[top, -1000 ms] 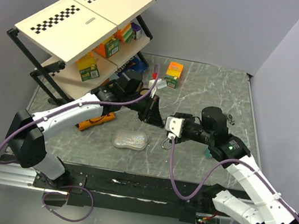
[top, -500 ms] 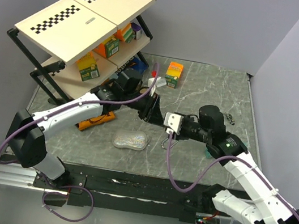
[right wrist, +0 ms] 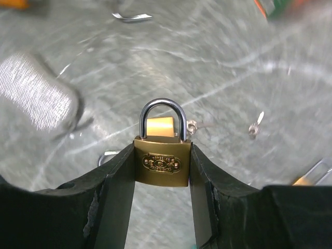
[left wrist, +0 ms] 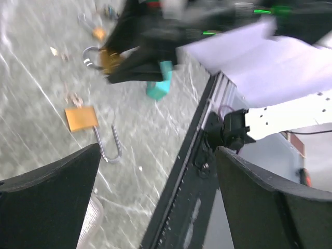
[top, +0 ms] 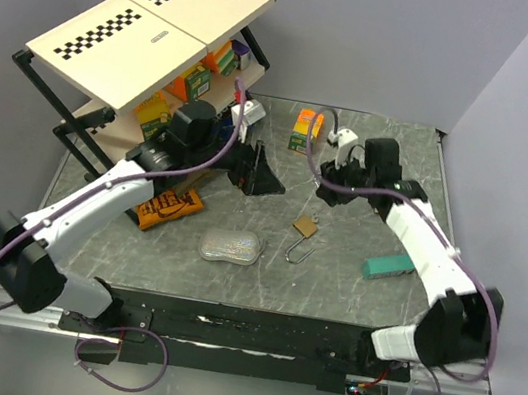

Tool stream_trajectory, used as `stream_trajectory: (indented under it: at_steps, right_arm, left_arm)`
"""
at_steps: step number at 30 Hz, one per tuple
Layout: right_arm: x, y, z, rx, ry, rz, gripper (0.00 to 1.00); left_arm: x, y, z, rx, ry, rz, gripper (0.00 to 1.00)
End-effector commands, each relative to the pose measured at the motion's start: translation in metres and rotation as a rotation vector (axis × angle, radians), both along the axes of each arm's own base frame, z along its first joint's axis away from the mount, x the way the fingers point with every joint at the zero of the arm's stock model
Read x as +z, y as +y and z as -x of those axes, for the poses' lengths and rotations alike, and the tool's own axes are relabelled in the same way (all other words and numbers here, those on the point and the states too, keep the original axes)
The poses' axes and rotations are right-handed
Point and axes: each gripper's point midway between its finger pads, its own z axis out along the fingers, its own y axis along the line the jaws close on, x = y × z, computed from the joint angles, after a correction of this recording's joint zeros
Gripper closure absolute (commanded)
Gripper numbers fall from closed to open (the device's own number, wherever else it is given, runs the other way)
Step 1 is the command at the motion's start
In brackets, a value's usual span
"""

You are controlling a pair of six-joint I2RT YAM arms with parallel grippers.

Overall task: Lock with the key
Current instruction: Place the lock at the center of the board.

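Gripping a small brass padlock (right wrist: 162, 163), shackle closed, the right gripper (right wrist: 161, 181) hangs beyond the long-shackled padlock (top: 304, 228); the left gripper (left wrist: 155, 155), spread wide and empty, sits to its left. That open lock apparently remains unlocked.

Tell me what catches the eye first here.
The right gripper clamps a small brass padlock, shackle shut, above the grey marbled table. A second padlock lies below at mid-table with its long shackle swung open, and the left gripper hangs wide open nearby. A tilted checkerboard-topped rack fills the far left corner.
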Motion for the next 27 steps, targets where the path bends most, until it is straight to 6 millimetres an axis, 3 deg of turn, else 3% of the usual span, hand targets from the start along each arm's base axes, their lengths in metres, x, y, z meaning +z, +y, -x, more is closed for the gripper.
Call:
stream_trajectory:
  at_steps: [1, 6, 11, 15, 27]
  right_arm:
    - [-0.016, -0.005, -0.035, -0.255, 0.192, -0.078, 0.91]
    - [-0.053, -0.001, -0.065, -0.396, 0.317, -0.088, 0.9]
    - [-0.079, -0.007, -0.09, -0.505, 0.345, -0.059, 0.9]
    - [-0.11, -0.011, -0.098, -0.577, 0.403, -0.025, 0.87]
    - [-0.145, -0.02, -0.103, -0.682, 0.453, 0.025, 0.73]
  left_arm:
    - [0.04, 0.014, -0.012, 0.075, -0.192, 0.063, 0.04]
    - [0.043, 0.034, -0.035, 0.258, -0.237, 0.051, 0.04]
    - [0.038, 0.046, -0.032, 0.29, -0.289, 0.023, 0.04]
    - [0.027, 0.044, -0.031, 0.269, -0.25, -0.008, 0.04]
    - [0.017, 0.046, -0.038, 0.26, -0.228, -0.007, 0.04]
